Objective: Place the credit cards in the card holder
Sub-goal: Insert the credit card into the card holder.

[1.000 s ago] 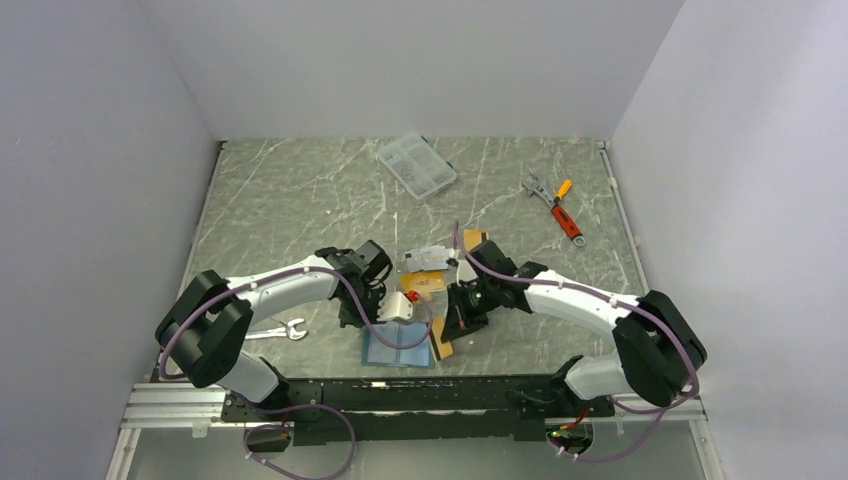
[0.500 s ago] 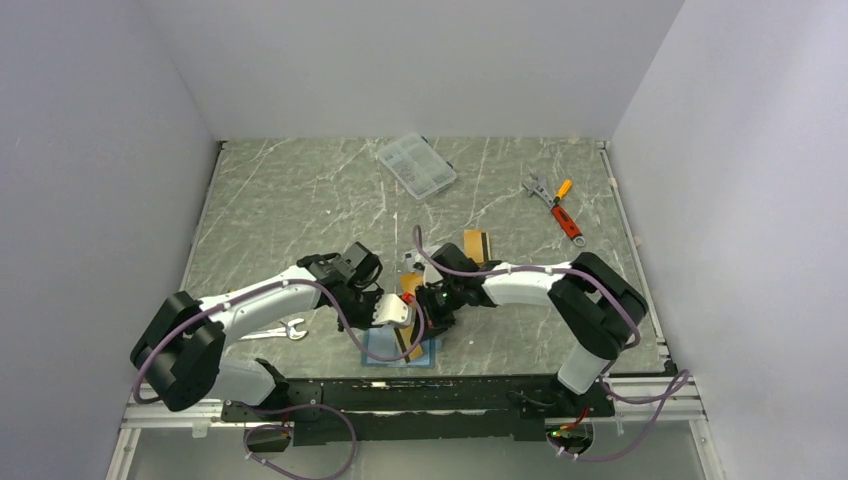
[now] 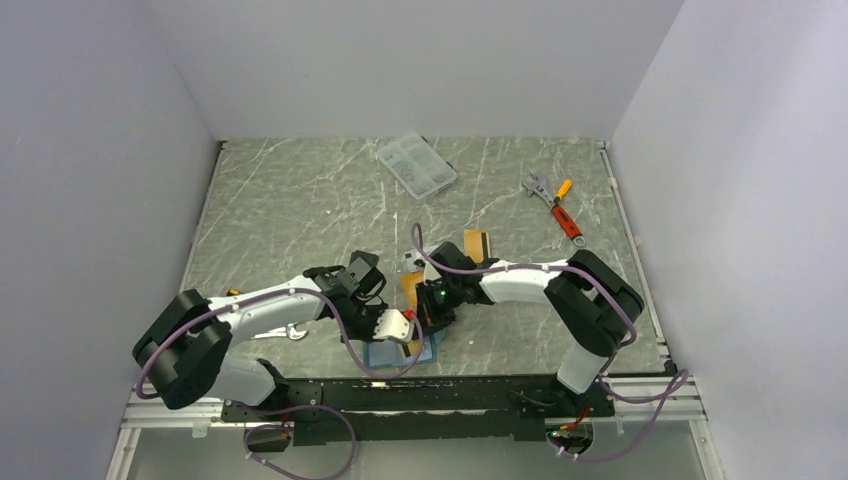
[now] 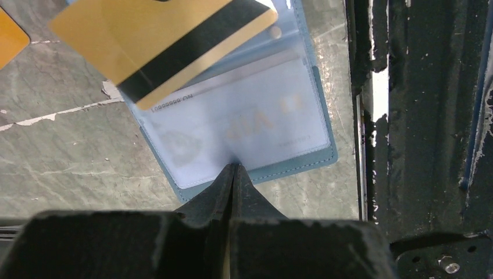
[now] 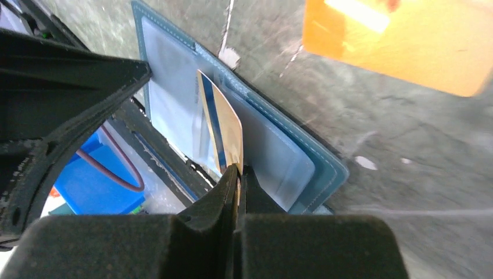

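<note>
The left gripper (image 4: 232,170), shifted nearer the front edge of the table (image 3: 300,200), has its closed fingertips at the rim of the open teal-blue folding card holder (image 4: 290,170), its sleeved print too blurred to read, while the swung-in right gripper (image 5: 238,171) clamps a dark-striped gold plastic credit card (image 5: 224,125) edge-down onto it.

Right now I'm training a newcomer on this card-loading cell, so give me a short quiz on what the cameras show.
1. True or false: the left gripper stands wide open, well away from the card holder.
2. What does the right gripper hold? A nothing; B the card holder; C an orange-gold card with a dark stripe.
3. Fill in: the card holder lies ___, not folded shut.

Key: 1 false, its closed fingertips meet at the holder's near edge; 2 C; 3 open.
</note>
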